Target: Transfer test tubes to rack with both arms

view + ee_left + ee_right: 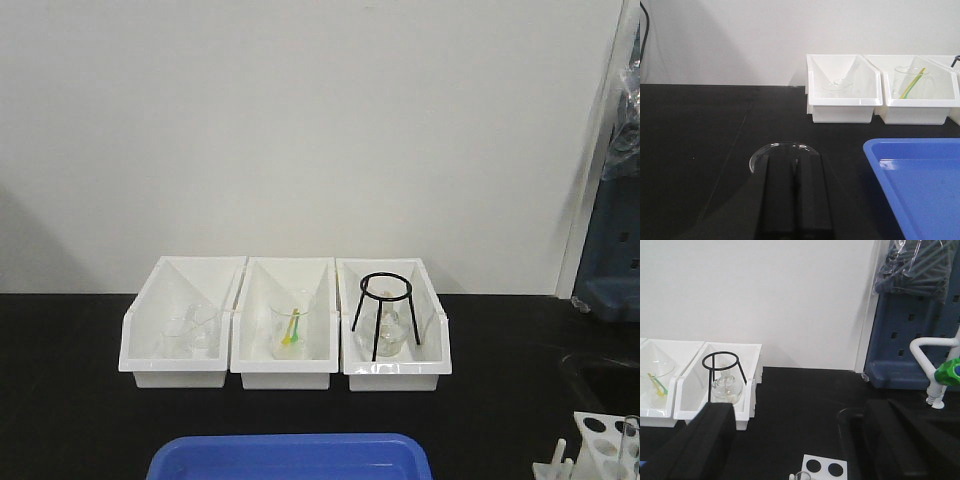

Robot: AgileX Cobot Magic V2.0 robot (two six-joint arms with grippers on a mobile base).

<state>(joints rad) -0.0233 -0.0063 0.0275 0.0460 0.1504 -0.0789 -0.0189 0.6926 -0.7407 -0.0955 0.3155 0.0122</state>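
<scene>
My left gripper [795, 200] has jaws pressed together; my right gripper [800, 440] has jaws spread above the rack [824, 466].

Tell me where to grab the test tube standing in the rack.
Grip the test tube on the bare glass above the rack top plate, coming from above with the fingers either side. It stands upright in a hole, so only that upper part is exposed.

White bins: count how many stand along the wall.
3, in a row on the black table: left bin with clear glassware, middle bin with a beaker, right bin with a black tripod.
</scene>
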